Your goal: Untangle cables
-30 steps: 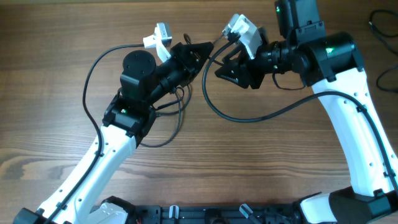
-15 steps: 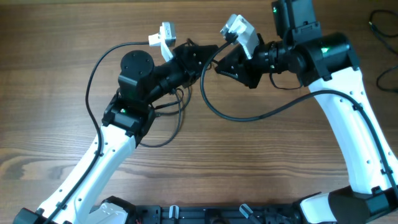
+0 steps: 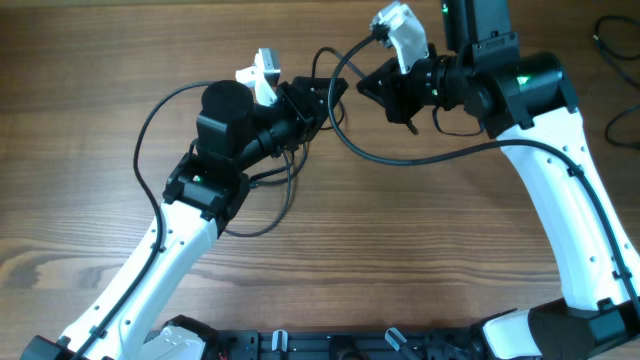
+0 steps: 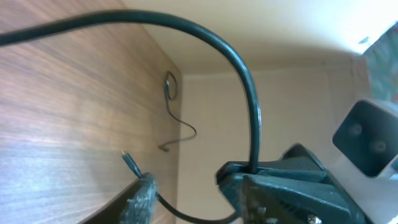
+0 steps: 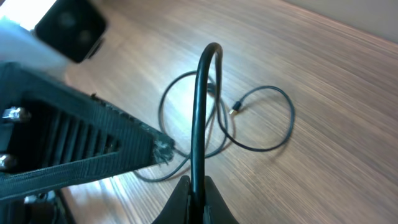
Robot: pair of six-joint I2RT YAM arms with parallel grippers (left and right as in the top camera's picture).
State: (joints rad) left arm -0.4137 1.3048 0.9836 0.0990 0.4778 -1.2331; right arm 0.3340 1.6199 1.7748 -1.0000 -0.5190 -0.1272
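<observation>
The wooden table (image 3: 90, 60) spreads under everything. My left arm (image 3: 190, 235) and right arm (image 3: 560, 200) lean in over it, so that my right pincer (image 3: 363, 88) sits just beside my left pincer (image 3: 336, 93), tips nearly facing. The cables (image 3: 285, 190) are thin black cords. Slack loops lie on the wood under my left pincer and back along my left arm, and strands lift off the wood to my left pincer's tips. From above I cannot tell how either pincer stands. My right wrist view settles one: my right pincer is pressed closed on a black strand that arches up and over from the tips. Past it, loops cross flat on the wood, one ending in a small plug (image 5: 236, 111). My left wrist view shows my left pincer standing apart, fingers (image 4: 142, 194) not meeting. A thin cord runs through the gap, another black strand bows over to my right pincer's tips, and a small connector tip (image 4: 127, 160) lies just beside my left pincer's near finger.
</observation>
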